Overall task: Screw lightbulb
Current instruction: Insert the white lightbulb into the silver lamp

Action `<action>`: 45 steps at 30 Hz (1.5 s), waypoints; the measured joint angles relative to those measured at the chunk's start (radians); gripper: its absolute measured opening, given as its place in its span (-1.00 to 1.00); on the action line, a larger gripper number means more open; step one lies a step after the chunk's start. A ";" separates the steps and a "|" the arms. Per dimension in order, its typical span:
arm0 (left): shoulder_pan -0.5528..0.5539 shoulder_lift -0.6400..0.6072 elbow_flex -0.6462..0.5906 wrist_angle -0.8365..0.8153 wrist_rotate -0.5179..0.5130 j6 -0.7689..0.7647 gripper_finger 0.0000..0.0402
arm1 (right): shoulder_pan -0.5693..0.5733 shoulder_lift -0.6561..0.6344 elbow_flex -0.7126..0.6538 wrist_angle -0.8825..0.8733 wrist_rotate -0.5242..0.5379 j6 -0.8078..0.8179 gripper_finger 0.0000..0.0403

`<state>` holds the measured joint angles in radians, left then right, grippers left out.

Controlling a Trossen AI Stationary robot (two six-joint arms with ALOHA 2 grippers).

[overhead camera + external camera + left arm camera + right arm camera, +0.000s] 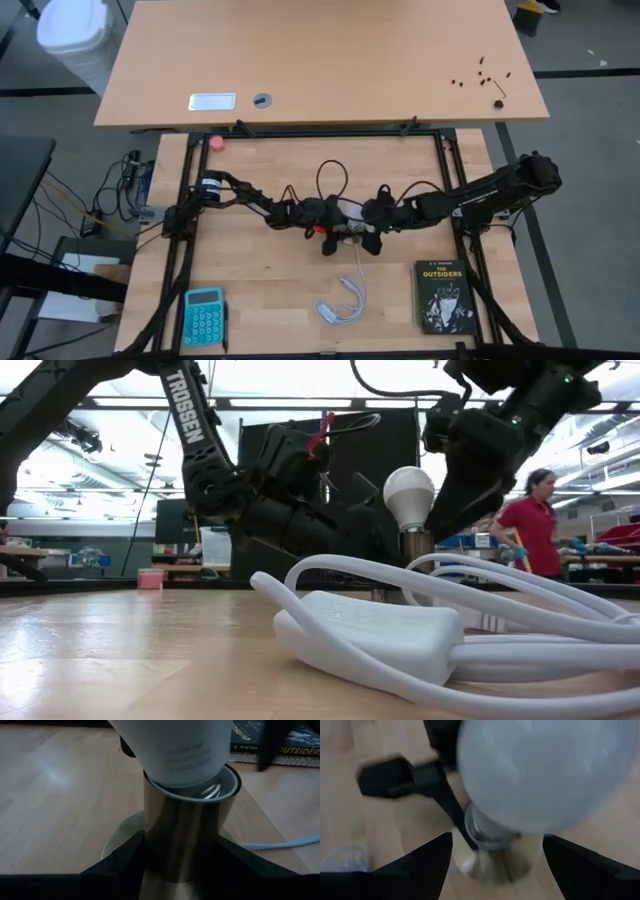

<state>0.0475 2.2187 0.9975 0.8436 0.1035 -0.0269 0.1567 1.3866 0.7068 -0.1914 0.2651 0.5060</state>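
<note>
Seen from above, my two arms meet at the middle of the table (250,290): my left gripper (330,232) comes in from the left and my right gripper (368,230) from the right, with the lightbulb hidden between them and a white cord (345,300) coiled nearer the front edge beside a book (443,296). From table height, the lightbulb (409,495) stands upright, globe up, its base sunk into a brass socket (415,545), so its long axis runs straight up and down; my right gripper (455,480) hangs just beside the globe. Through my left wrist camera, my left gripper (180,865) is clamped on the socket (182,840), fingers (120,857) pressed to both sides, and the lightbulb (172,750) rises directly above the grip. Through my right wrist camera, the lightbulb (540,770) fills the space ahead, and my right gripper (495,865) is spread wide, fingers (420,865) to either side and clear of the glass. Since my right gripper is the one lined up on the globe, I judge the turning falls to it, about that vertical axis.
</note>
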 joint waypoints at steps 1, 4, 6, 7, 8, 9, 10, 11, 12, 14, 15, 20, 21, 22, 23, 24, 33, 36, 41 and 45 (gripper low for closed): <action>0.000 0.000 -0.008 0.011 -0.002 -0.001 0.01 | 0.002 0.000 -0.009 0.027 0.016 -0.004 0.60; 0.000 -0.001 -0.039 0.054 -0.006 -0.010 0.01 | 0.006 -0.001 -0.049 0.115 0.067 -0.010 0.60; 0.000 -0.001 -0.061 0.083 -0.006 -0.024 0.01 | 0.006 0.000 -0.071 0.168 0.082 -0.011 0.60; 0.000 -0.002 -0.070 0.094 -0.006 -0.029 0.01 | 0.006 0.001 -0.081 0.197 0.083 -0.011 0.60; 0.000 -0.003 -0.082 0.113 -0.007 -0.035 0.01 | 0.006 0.002 -0.095 0.233 0.084 -0.011 0.60; 0.000 -0.003 -0.096 0.137 -0.006 -0.046 0.01 | 0.006 0.002 -0.110 0.266 0.084 -0.012 0.60; 0.000 -0.003 -0.113 0.165 -0.006 -0.058 0.01 | 0.006 0.003 -0.121 0.295 0.085 -0.013 0.60; 0.000 -0.003 -0.130 0.194 -0.006 -0.068 0.01 | 0.006 0.003 -0.131 0.326 0.091 -0.015 0.60; 0.000 -0.003 -0.147 0.223 -0.006 -0.081 0.01 | 0.006 0.003 -0.138 0.354 0.103 -0.015 0.60; 0.000 -0.002 -0.183 0.286 -0.010 -0.096 0.01 | 0.006 0.003 -0.150 0.383 0.118 -0.020 0.60; 0.000 -0.001 -0.198 0.312 -0.010 -0.105 0.01 | 0.005 0.003 -0.155 0.393 0.120 -0.026 0.60; 0.000 -0.001 -0.223 0.351 -0.013 -0.109 0.01 | -0.015 0.004 -0.159 0.456 0.107 -0.054 0.60; 0.000 -0.001 -0.223 0.351 -0.013 -0.108 0.01 | -0.018 0.004 -0.159 0.463 0.105 -0.056 0.60; 0.000 -0.001 -0.223 0.351 -0.013 -0.107 0.01 | -0.023 0.004 -0.159 0.471 0.104 -0.056 0.60; 0.000 -0.001 -0.223 0.351 -0.013 -0.104 0.01 | -0.027 0.004 -0.159 0.476 0.101 -0.056 0.60; 0.000 -0.001 -0.223 0.351 -0.013 -0.101 0.01 | -0.031 0.004 -0.159 0.476 0.089 -0.056 0.60; 0.000 -0.001 -0.223 0.342 -0.014 -0.082 0.01 | -0.040 0.116 -0.159 0.633 0.026 -0.069 0.60; 0.000 -0.001 -0.222 0.343 -0.014 -0.082 0.01 | -0.051 0.169 -0.159 0.708 0.026 -0.086 0.60; -0.002 -0.001 -0.222 0.342 -0.016 -0.079 0.01 | -0.083 0.194 -0.153 0.789 0.023 -0.124 0.60; -0.002 -0.001 -0.222 0.346 -0.016 -0.077 0.01 | -0.129 0.199 -0.153 0.809 -0.048 -0.121 0.60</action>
<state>0.0452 2.2181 0.7757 1.1896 0.0879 -0.1040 0.0280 1.5854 0.5533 0.6176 0.2168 0.3848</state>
